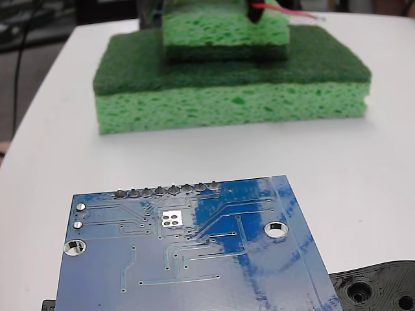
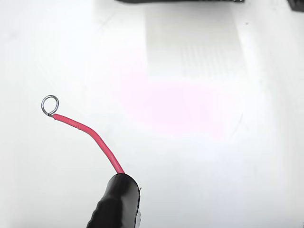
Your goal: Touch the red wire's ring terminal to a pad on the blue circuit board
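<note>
The blue circuit board (image 1: 194,259) lies flat at the near edge of the fixed view, with a row of grey solder points along its far edge and round mounting holes. The gripper (image 1: 254,9) is far behind it, at the top of that view above the sponges, apart from the board. Its black-wrapped tip (image 2: 118,192) is shut on the red wire (image 2: 90,135), which curves up and to the left in the wrist view. The ring terminal (image 2: 49,105) hangs free over white table. In the fixed view the red wire (image 1: 285,11) runs to the right.
A small green sponge (image 1: 224,29) is stacked on a large green sponge (image 1: 227,91) between the gripper and the board. A black plastic part with holes (image 1: 382,291) sits at the board's right corner. All rest on a white table (image 1: 376,168).
</note>
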